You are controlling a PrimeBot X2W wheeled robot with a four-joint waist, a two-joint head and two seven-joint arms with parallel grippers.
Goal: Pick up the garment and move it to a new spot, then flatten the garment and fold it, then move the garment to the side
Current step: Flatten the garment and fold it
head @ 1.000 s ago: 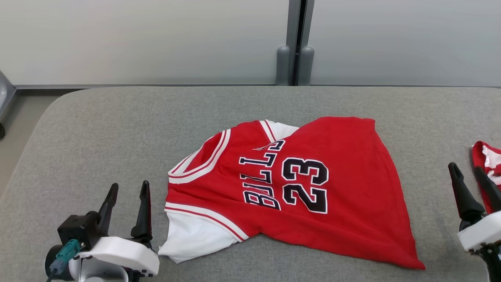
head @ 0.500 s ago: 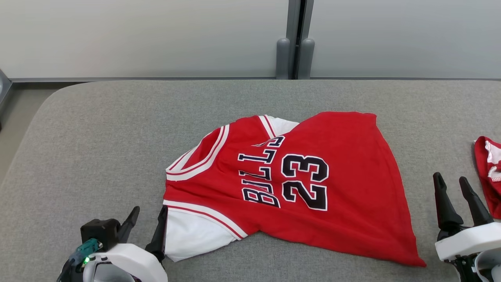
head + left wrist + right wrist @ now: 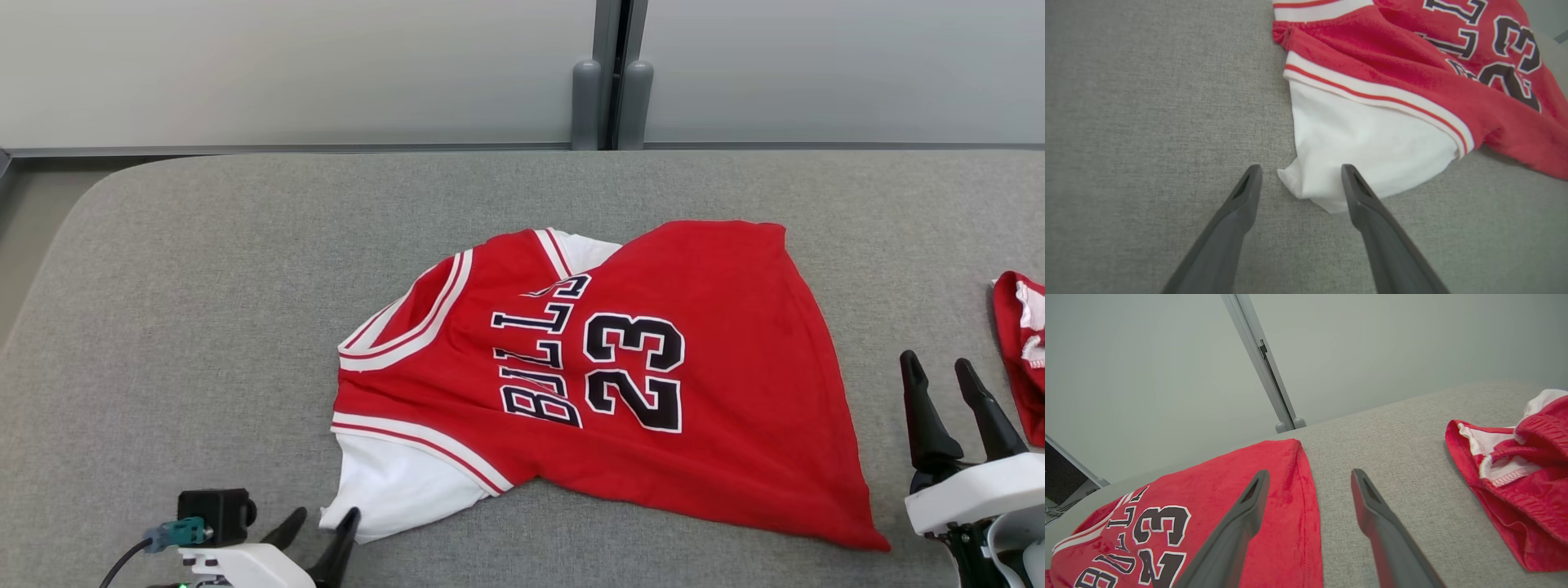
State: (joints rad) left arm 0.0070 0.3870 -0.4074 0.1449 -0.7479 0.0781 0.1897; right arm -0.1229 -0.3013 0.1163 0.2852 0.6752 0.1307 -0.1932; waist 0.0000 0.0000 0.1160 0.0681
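Observation:
The garment (image 3: 620, 384) is a red jersey with the number 23 and a white sleeve, lying crumpled on the grey padded table (image 3: 204, 286). My left gripper (image 3: 325, 523) stands open at the bottom edge, just by the white sleeve's near corner. In the left wrist view that corner of the garment (image 3: 1372, 134) lies between the spread fingers of the left gripper (image 3: 1301, 169). My right gripper (image 3: 936, 361) is open and empty, just right of the jersey's hem. The right wrist view has the garment (image 3: 1188, 486) left of the right gripper (image 3: 1310, 473).
A second red and white cloth (image 3: 1020, 359) lies at the table's right edge, right of my right gripper, and appears as the cloth (image 3: 1515, 477) in the right wrist view. A pale wall with a grey post (image 3: 604, 82) stands behind the table.
The camera has shifted a little. My left gripper has sunk lower and moved right to the white sleeve's corner. My right gripper has moved left, away from the second cloth.

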